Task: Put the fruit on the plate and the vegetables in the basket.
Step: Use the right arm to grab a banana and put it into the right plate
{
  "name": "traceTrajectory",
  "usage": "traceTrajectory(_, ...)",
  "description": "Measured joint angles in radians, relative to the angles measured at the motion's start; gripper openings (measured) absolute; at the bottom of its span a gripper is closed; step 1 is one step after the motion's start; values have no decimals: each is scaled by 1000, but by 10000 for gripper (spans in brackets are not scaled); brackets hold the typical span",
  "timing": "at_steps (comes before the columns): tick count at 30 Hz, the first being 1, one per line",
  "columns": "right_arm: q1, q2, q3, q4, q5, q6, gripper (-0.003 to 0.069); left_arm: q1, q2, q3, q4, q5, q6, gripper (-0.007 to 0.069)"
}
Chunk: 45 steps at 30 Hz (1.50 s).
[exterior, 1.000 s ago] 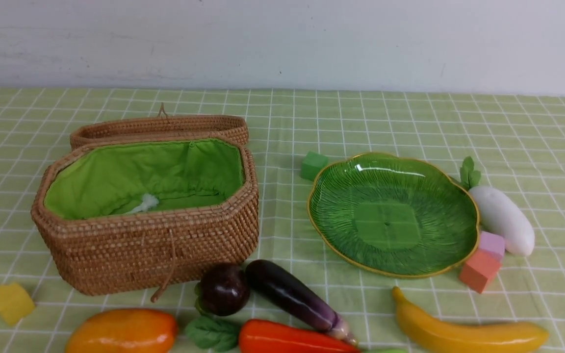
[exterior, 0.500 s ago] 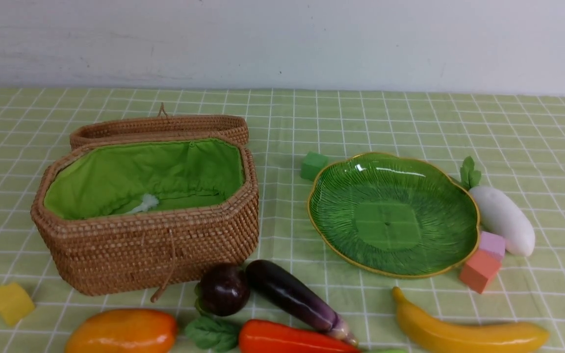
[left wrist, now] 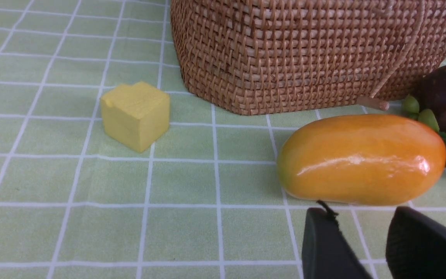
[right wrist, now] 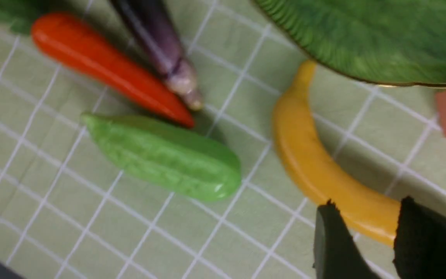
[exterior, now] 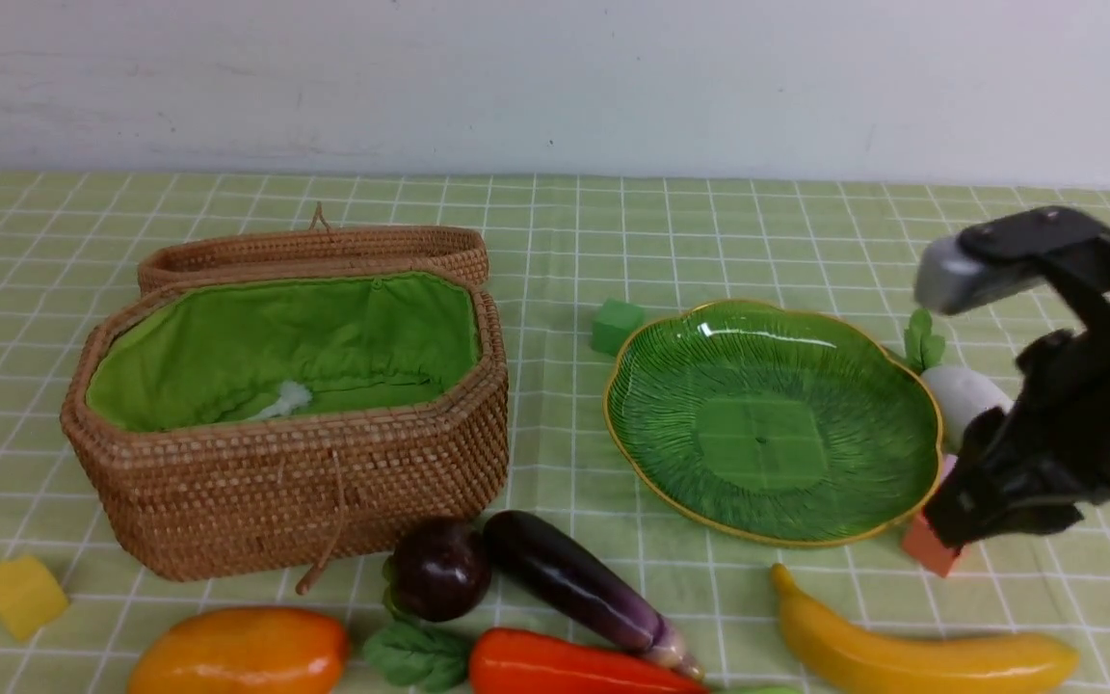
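You are looking at a checked cloth [exterior: 709,222] carrying one basket [exterior: 295,482], one plate [exterior: 767,434], three fruits, four vegetables and four cubes in view.

The basket is sitting open on the left and the plate on the right. All the produce is lying on the cloth.

- **Fruits:** The mango [exterior: 242,651] is lying in front of the basket. The maroon fruit [exterior: 439,569] is sitting just beside it. The banana [exterior: 902,655] is lying in front of the plate.
- **Vegetables:** The eggplant [exterior: 574,578] and carrot [exterior: 565,665] are lying between mango and banana. A green gourd [right wrist: 165,157] is lying at the carrot's tip. The radish [exterior: 964,395] is peeking out behind the right arm.
- **Cubes:** One is yellow [exterior: 20,596], one green [exterior: 616,325], one orange [exterior: 926,547], one pink.

The right gripper [right wrist: 374,248] is hanging over the banana, fingers partly apart and gripping nothing. The left gripper [left wrist: 362,248] is hovering just beside the mango, likewise parted and empty.
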Motion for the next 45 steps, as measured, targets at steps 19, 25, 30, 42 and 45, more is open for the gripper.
traceTrajectory(19,109,137,175,-301,-96,-430,441,0,0,0,0,0,0,238)
traceTrajectory(25,109,148,281,-312,-251,-490,538,0,0,0,0,0,0,238)
traceTrajectory(30,109,201,296,-306,-398,-504,553,0,0,0,0,0,0,239)
traceTrajectory(42,107,304,295,-233,-402,-591,332,0,0,0,0,0,0,239)
traceTrajectory(45,107,277,296,-185,-367,-636,306,0,0,0,0,0,0,239)
